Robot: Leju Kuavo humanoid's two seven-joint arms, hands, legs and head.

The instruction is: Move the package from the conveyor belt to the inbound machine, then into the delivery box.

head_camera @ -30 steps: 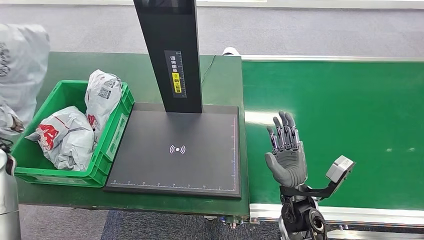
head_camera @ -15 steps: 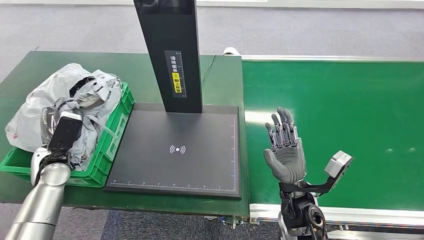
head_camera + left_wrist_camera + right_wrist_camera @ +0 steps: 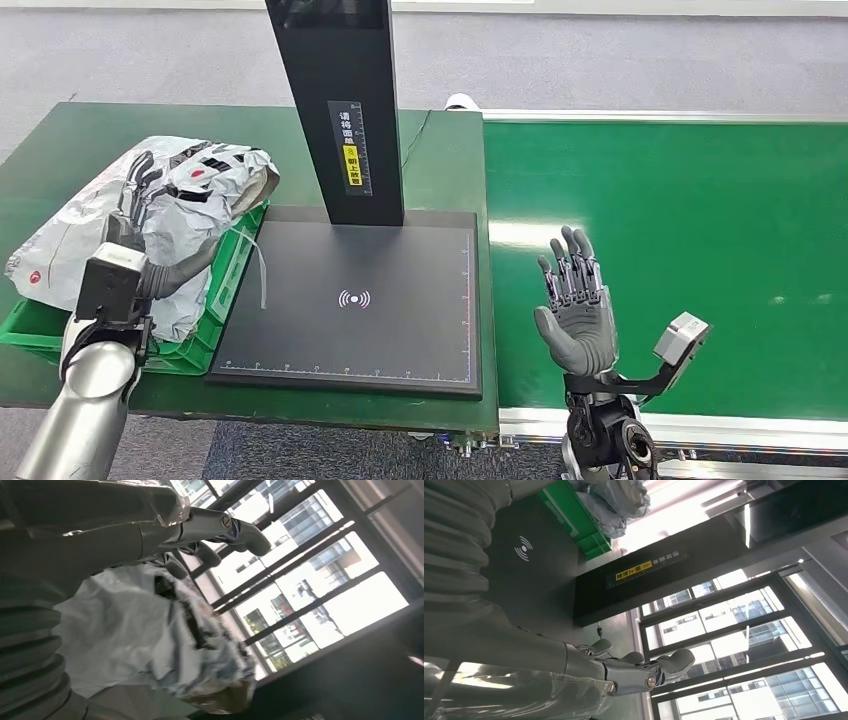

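A crumpled grey package was being released by the left hand above the green box, at nine o'clock from the black scanner pad. The right hand was held open and empty over the green belt.

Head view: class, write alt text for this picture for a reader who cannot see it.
The robot's left hand is releasing a crumpled silver package above a green delivery box. Beside the box sits the black inbound machine. The right hand is raised open over the bare green conveyor belt.
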